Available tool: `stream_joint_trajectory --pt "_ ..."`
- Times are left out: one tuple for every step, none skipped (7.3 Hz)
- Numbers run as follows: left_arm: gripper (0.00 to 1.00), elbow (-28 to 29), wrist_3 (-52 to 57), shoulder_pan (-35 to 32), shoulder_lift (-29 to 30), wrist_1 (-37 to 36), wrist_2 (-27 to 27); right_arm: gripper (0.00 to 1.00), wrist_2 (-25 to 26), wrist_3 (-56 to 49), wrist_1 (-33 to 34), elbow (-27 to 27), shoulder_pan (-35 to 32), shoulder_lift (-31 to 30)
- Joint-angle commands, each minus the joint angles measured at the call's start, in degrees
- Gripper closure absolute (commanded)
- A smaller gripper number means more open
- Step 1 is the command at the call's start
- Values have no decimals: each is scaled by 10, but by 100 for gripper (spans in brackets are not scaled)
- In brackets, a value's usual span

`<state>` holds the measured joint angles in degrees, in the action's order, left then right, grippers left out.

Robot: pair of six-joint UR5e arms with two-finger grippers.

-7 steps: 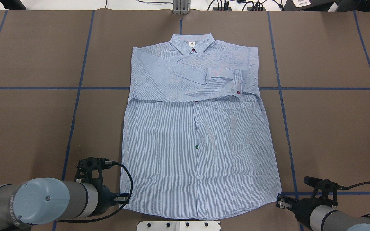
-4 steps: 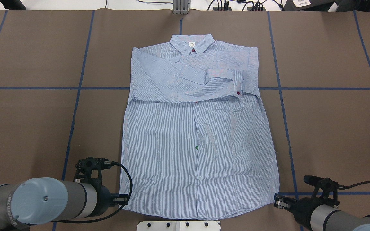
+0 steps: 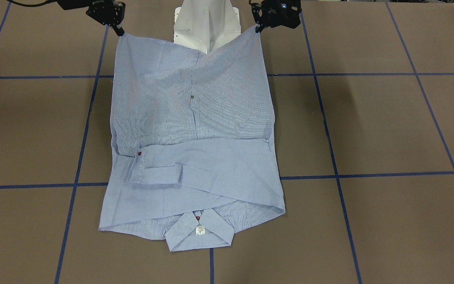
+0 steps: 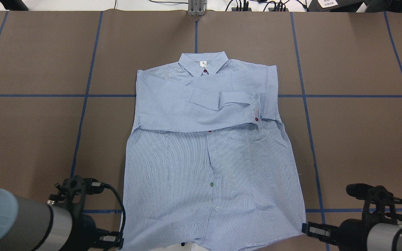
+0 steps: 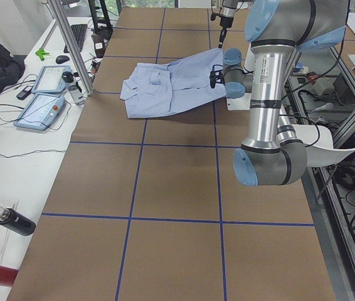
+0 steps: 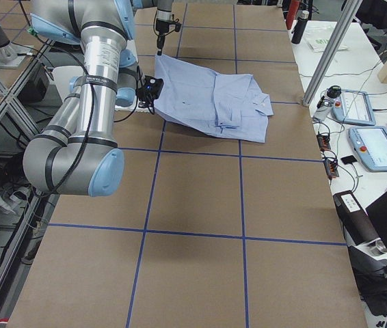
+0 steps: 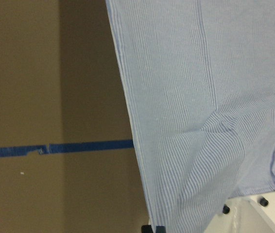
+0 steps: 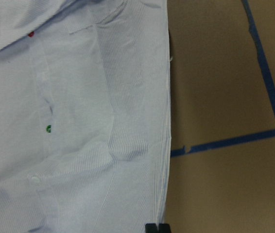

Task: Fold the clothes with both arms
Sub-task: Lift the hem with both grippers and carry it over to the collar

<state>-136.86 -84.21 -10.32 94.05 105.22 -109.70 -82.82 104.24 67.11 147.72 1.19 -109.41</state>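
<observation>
Hem fold: our left gripper (image 3: 257, 28) and right gripper (image 3: 120, 32) clamp shirt (image 3: 219, 118) hem corners; next, we reckon, even pull away from collar (image 3: 199, 232).

open table (image 4: 361, 139) ea. side of shirt (image 4: 208, 167), white pedestal (image 3: 207, 23) under its raised hem (image 3: 152, 44)

Silver-grey tubular arms (image 5: 266, 94), light blue joint caps (image 6: 104, 174), black cables (image 4: 121, 205).

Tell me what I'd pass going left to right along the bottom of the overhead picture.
left arm → left gripper → shirt → right gripper → right arm. Each gripper pinches a bottom corner of the shirt.
</observation>
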Motion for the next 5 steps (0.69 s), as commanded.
stream_joint_trajectory --pt "100 -117 0 -3 -10 -90 -66 100 -113 -2 78 103 -46 7" --pt "100 -112 -1 -21 -5 -118 -64 100 -133 -17 87 100 -93 8" --pt "100 -71 -2 -56 15 -120 -58 100 -145 -62 91 81 -148 16" --pt "100 1 1 -106 56 -121 -38 100 -170 -93 93 26 -214 64" --pt "100 63 2 -130 99 -121 -7 100 -200 -108 92 -40 -282 124"
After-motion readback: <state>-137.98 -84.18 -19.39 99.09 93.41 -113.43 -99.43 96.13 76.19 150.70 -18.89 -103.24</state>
